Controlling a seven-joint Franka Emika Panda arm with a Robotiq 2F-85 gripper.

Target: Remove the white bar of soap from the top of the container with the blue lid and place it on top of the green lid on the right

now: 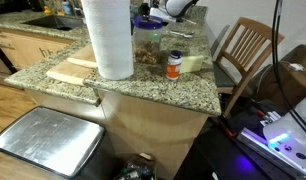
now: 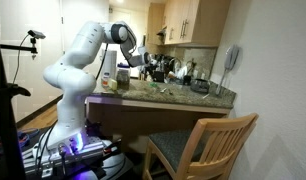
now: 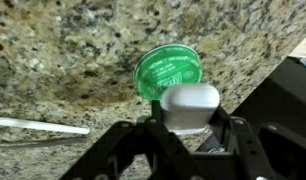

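In the wrist view my gripper (image 3: 190, 126) is shut on the white bar of soap (image 3: 190, 104) and holds it just above the near edge of a round green lid (image 3: 163, 68) on the granite counter. In an exterior view the clear jar of brown nuts with its dark blue lid (image 1: 148, 40) stands behind the paper-towel roll, with nothing on the lid. My gripper (image 1: 179, 12) hangs to the right of the jar, above the counter. It also shows small in the far exterior view (image 2: 143, 58).
A tall white paper-towel roll (image 1: 109, 38) and a small orange bottle with a dark blue cap (image 1: 174, 66) stand on the counter (image 1: 153, 92). A wooden board (image 1: 71, 71) lies at its left. A wooden chair (image 1: 247, 50) stands beside the counter.
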